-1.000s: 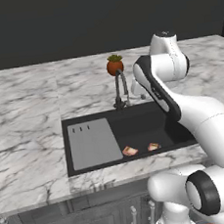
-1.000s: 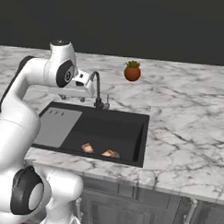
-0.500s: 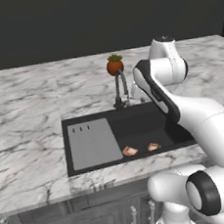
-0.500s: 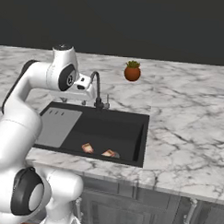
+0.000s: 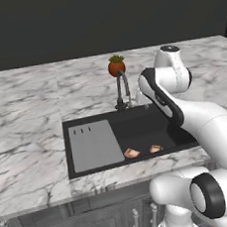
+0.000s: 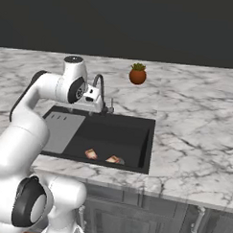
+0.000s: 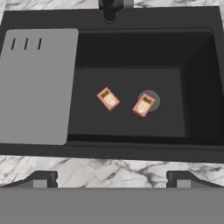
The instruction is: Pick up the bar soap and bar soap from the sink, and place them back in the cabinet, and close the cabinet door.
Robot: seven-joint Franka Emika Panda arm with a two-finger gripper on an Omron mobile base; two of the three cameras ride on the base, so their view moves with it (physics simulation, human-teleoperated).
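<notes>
Two reddish-orange bar soaps lie flat on the floor of the black sink [image 7: 201, 87], a small gap apart. In the hand view one bar soap [image 7: 108, 98] is left of the other bar soap [image 7: 144, 105], which lies over the round drain. The left base view has them near the basin's front wall [image 5: 132, 153] [image 5: 156, 148], and the right base view too [image 6: 91, 154] [image 6: 114, 159]. My gripper [image 7: 111, 178] hangs high over the sink's front edge, open and holding nothing, its hand beside the faucet [image 6: 99, 91]. The cabinet and its door are in view.
A light grey ribbed drainboard [image 5: 94, 145] covers the sink's left part. The dark curved faucet [image 5: 123, 89] stands at the back rim. A round orange potted plant [image 5: 116, 65] sits behind it on the marble counter [image 5: 26, 120]. Grey cabinet doors run below the counter.
The arm has swung a little right and down, bringing the hand closer to the faucet. Both bar soaps lie where they were.
</notes>
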